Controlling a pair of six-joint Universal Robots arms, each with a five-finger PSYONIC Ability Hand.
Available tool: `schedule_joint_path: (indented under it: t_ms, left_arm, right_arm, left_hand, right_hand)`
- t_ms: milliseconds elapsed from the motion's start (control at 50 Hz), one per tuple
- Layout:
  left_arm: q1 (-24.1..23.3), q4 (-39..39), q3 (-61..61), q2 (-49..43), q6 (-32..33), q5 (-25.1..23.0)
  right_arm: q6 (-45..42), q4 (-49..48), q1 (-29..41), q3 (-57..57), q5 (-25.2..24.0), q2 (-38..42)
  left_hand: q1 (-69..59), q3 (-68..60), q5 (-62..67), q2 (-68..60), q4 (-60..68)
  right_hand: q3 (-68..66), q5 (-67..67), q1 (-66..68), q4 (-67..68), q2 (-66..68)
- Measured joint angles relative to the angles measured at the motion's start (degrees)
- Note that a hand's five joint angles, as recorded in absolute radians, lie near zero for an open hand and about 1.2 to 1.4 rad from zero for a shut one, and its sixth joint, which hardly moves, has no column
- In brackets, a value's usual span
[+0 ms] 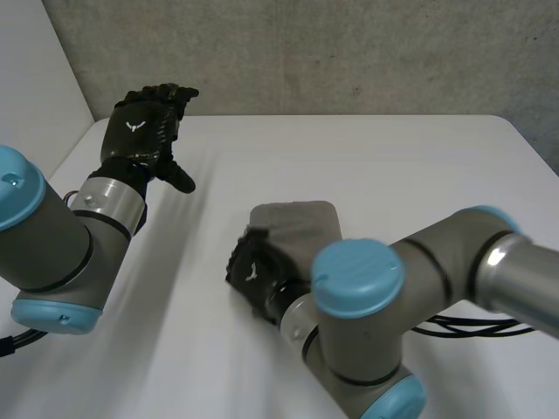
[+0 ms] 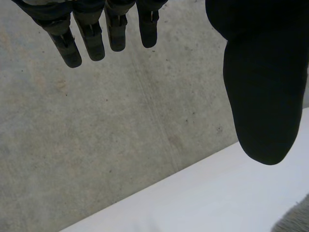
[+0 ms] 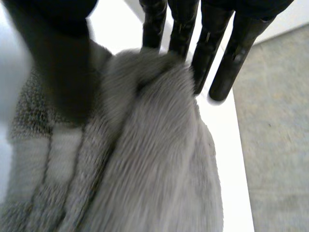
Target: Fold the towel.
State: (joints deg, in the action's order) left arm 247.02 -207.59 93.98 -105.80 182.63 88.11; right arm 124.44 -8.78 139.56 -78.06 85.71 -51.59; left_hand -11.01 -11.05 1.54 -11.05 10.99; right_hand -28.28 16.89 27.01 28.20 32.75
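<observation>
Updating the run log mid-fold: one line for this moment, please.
left hand: raised, open, empty | right hand: on towel, near edge, grip unclear | towel: bunched at right hand, middle of table

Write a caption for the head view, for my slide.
Right hand grips the grey towel at its edge; left hand, open, is raised over the white table.

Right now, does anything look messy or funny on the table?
Only the towel: it is bunched up and lumpy where the right robot hand pinches it, instead of lying in a flat fold. Nothing looks spilled or broken.
</observation>
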Motion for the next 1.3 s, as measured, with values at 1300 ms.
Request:
schedule_joint_path:
  t_ms: [1300]
  left_arm:
    - [-3.25,24.46,-17.8,3.83,-2.39,2.34]
  right_arm:
    - [50.9,11.74,-29.29,1.67,1.55,-29.16]
  left_hand:
    - [-0.65,-0.61,0.22,-0.59,0.66]
  right_hand:
    - [13.97,-13.37,-13.93,-13.04,-18.16]
